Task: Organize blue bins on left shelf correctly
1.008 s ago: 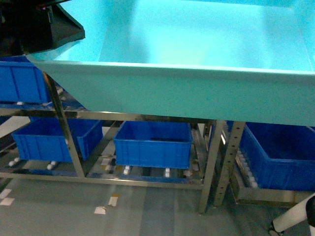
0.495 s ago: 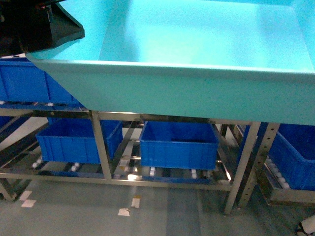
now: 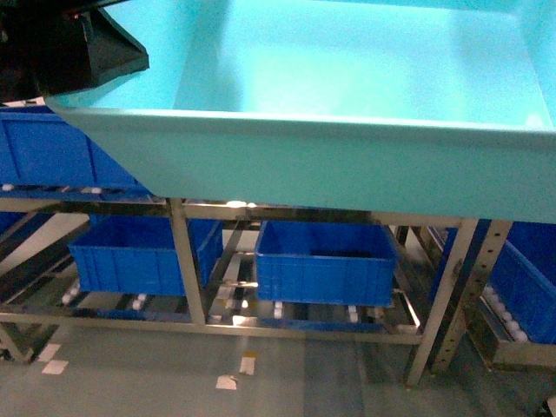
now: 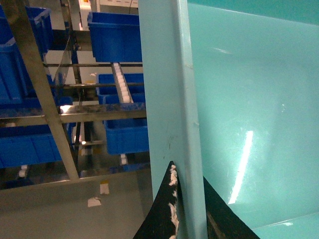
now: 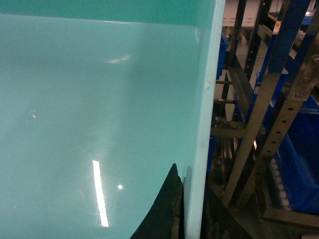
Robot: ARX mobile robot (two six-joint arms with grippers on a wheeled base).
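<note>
Turquoise bin fills the top of the head view, carried in front of the robot with its long near wall sloping down over the scene and its interior empty. Behind and below it stands the left shelf, a shiny steel rack with white rollers on its tracks, and over the past second that rack has slid to the right across the frame: the upright that stood near the left edge now sits left of centre, and the two dark blue bins on the lower level have moved right with it. The carried tub itself has kept its place in the frame, so the base appears to be shifting or turning left with the load, bringing the rack squarely ahead. By that reading the task is in its carry-and-approach stage, with the tub not yet on any shelf level.

Both arms hold the tub at its short ends. On the left, the left gripper straddles the rim, one dark finger outside the wall and one inside, pressed together on the plastic. The right gripper clamps the opposite rim in the same way, its inner finger plainly seen and the outer one barely visible against the dark background. Floor markers, small pale scraps of tape, lie on the grey floor before the rack.
</note>
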